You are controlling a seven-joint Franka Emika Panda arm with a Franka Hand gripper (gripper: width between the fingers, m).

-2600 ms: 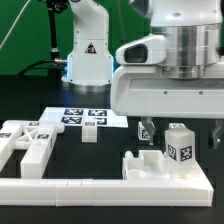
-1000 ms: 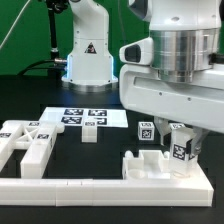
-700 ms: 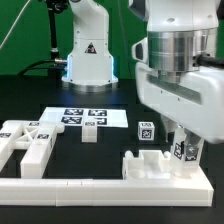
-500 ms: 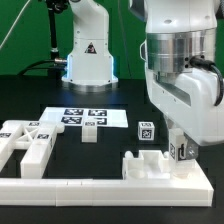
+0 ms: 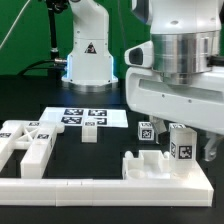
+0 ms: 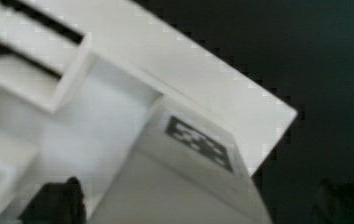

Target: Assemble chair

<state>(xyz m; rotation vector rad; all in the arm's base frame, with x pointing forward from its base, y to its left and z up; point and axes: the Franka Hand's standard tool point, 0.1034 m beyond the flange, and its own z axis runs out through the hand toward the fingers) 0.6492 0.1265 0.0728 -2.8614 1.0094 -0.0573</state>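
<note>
Assembly looks partway done: the pincer (image 6: 200, 208) stands with jaws apart astride the half-built chair (image 5: 181, 142) in the corner of the rail (image 5: 60, 186), on the exterior view's right, while loose pieces (image 5: 27, 144) lie unattached toward its left.

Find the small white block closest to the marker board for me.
In the exterior view, the small white block stands on the black table just in front of the marker board, left of centre, behind the long white rail.
</note>
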